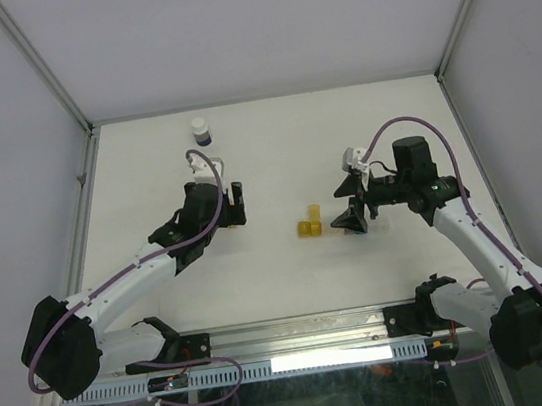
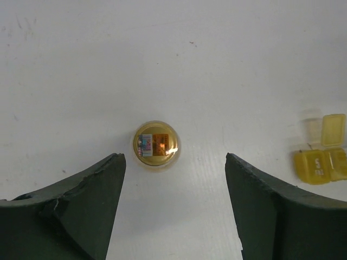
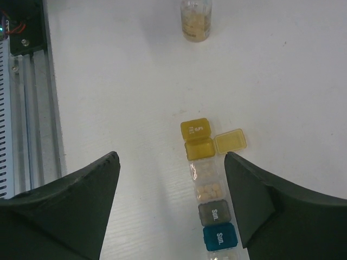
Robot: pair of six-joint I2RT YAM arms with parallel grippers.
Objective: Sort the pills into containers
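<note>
Overhead, the left arm reaches diagonally from its base up the white table [image 1: 274, 152]. The left gripper [image 1: 236, 206] angles down at the surface with its jaws standing wide apart, holding nothing. Just ahead of its dark fingertips [image 2: 103, 179] and between them, touching neither, sits a small round clear vial [image 2: 155, 145], seen from above. It is yellowish inside, with a coloured patch on top.

The right arm bends in from the other side, and the right gripper [image 1: 336, 210] is also spread wide and empty. It hangs just beside the row of small translucent plastic pill boxes [image 3: 210, 190] near the table's middle. That row runs away from the right wrist camera. First come a teal box [image 3: 220, 236] and a grey box [image 3: 214, 212], both lidded and lettered. Next are two clear ones holding pale pills [image 3: 209, 189], then a yellow box [image 3: 199, 149] with its lid flipped open to the side, and a last closed yellow one.

A small white bottle with a dark blue band [image 1: 200, 130] stands well apart near the far edge.
</note>
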